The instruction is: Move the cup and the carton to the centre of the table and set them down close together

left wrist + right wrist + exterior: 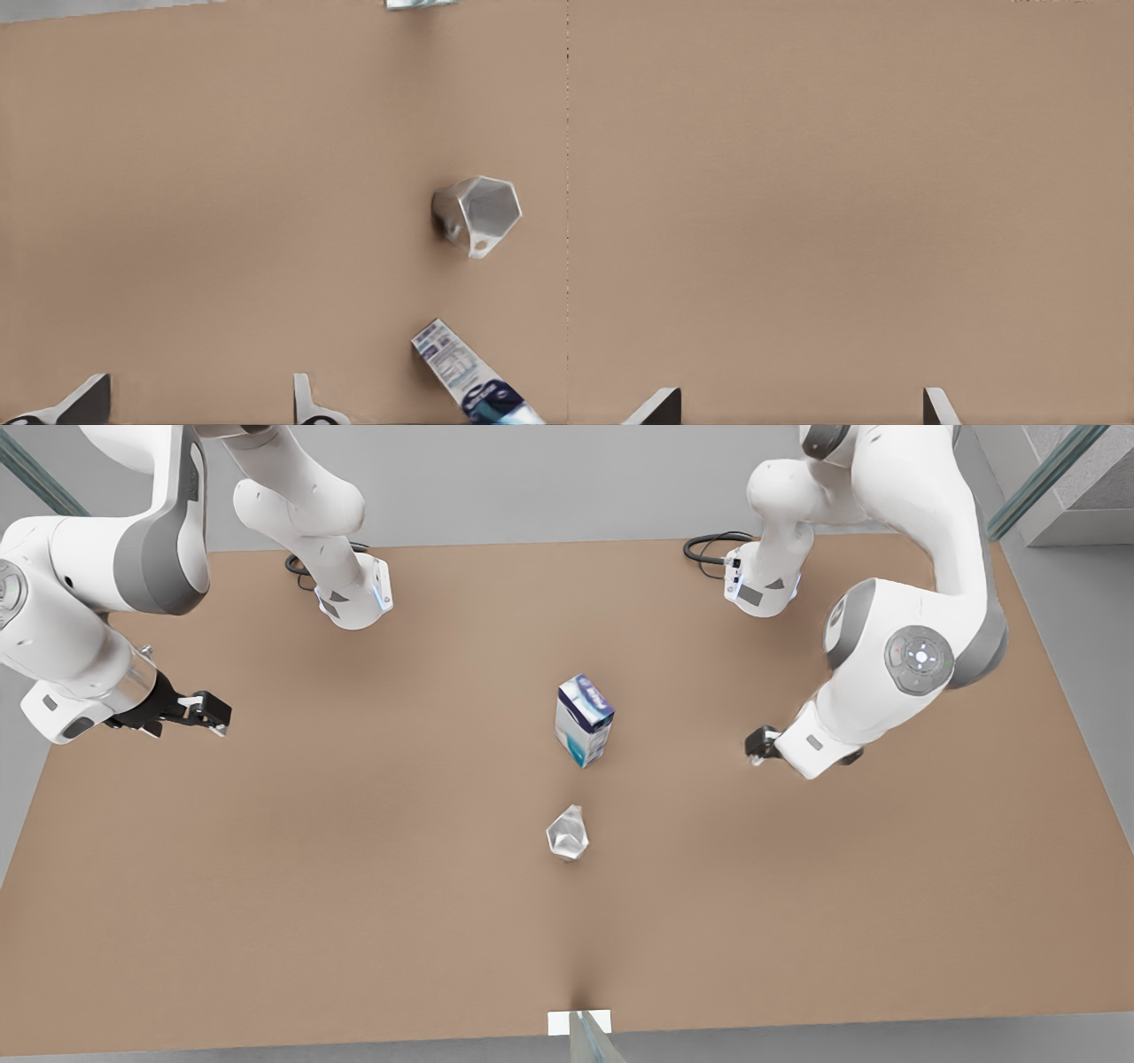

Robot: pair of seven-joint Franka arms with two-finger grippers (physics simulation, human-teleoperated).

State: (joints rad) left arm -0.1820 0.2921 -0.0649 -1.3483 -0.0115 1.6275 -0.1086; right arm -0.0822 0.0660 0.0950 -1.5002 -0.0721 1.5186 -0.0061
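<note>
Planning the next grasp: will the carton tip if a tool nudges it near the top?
Probably. The carton stands upright, taller than wide, on a small base, so a high push would likely topple it. A low grip looks safer. Its flat sides should suit the open left tool.

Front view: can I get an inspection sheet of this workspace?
Surface: table, plain brown.
Job's things: carton and cup near the middle, apart, not held.
Clutter: nothing seen.
Grippers: left gripper open, beside the carton; right gripper open, waiting at the front view's left.
Cables: dark cables by the arm bases.
Surroundings: grey floor; white tab at the table's edge.
</note>
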